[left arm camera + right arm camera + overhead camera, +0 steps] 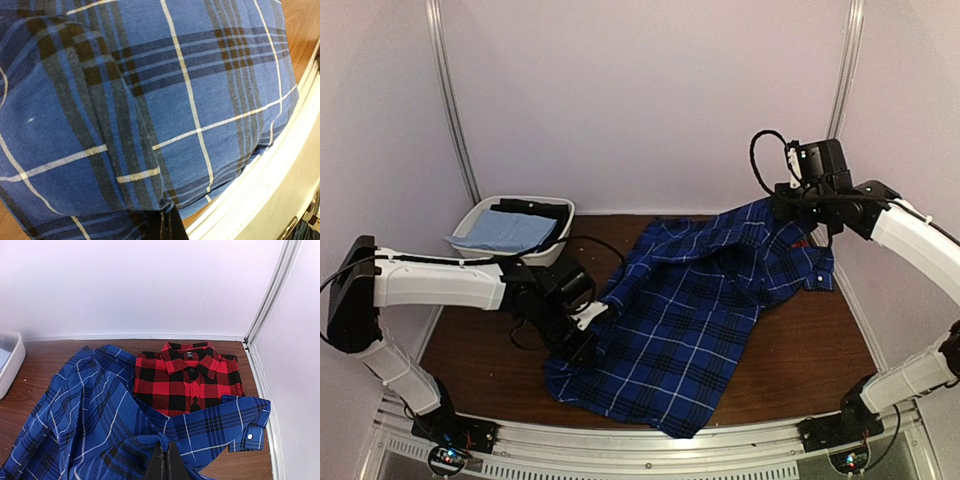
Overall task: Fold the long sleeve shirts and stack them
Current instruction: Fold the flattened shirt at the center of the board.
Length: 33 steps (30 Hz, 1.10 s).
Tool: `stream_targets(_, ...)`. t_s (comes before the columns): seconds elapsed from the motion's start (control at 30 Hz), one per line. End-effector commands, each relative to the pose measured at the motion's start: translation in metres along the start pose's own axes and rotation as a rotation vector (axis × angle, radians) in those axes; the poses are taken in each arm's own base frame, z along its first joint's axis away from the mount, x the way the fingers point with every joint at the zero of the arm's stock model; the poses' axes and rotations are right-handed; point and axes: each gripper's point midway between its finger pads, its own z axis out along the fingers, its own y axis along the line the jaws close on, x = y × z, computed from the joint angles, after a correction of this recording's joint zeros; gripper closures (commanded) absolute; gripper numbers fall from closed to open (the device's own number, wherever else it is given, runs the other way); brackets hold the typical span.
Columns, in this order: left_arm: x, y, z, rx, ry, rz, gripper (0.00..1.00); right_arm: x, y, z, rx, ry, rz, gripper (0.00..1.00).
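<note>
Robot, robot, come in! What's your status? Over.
Left gripper and right gripper both shut on blue shirt. Shirt spread out, not folded. One end lies over folded red shirt.

Rumpled and unfolded across the table [820, 340] — dark blue plaid flannel shirt [685, 320] with black bands and thin white lines, buttoned cuff trailing right. Folded flat, buttoned, partly under its far edge — red-and-black check flannel shirt [186, 382].

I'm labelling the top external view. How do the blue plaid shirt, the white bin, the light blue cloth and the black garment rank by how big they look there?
Largest to smallest:
1. blue plaid shirt
2. white bin
3. light blue cloth
4. black garment, of which only a strip shows
</note>
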Motion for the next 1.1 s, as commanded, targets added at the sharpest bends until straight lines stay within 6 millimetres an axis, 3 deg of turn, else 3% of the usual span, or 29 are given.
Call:
stream_targets(0.0, -0.002, -0.017, -0.008, 0.08, -0.018, 0.057, 1.0, 0.0, -0.014, 0.005, 0.058, 0.011, -0.019, 1.0)
stream_targets(0.13, -0.003, -0.026, -0.012, 0.128, -0.029, 0.088, 1.0, 0.006, -0.019, 0.01, 0.075, 0.026, -0.024, 1.0)
stream_targets(0.3, 0.003, -0.025, -0.007, 0.136, -0.008, 0.093, 0.97, 0.013, -0.008, 0.014, 0.018, 0.05, -0.033, 1.0)
stream_targets(0.4, 0.007, -0.024, 0.001, 0.149, 0.007, 0.079, 0.92, 0.025, 0.0, 0.019, -0.025, 0.085, -0.047, 1.0)
stream_targets(0.6, 0.007, -0.023, 0.007, 0.157, 0.013, 0.062, 0.67, 0.052, 0.019, 0.022, -0.111, 0.151, -0.091, 1.0)
stream_targets(0.77, -0.011, -0.023, -0.007, 0.127, -0.059, 0.044, 0.56, 0.071, 0.045, 0.02, -0.186, 0.202, -0.151, 1.0)
stream_targets(0.93, -0.034, 0.0, -0.018, 0.067, -0.14, -0.062, 0.57, 0.092, 0.084, 0.015, -0.275, 0.263, -0.223, 1.0)
stream_targets(1.07, -0.043, 0.019, -0.016, 0.052, -0.177, -0.147, 0.6, 0.115, 0.13, 0.011, -0.369, 0.316, -0.272, 1.0)
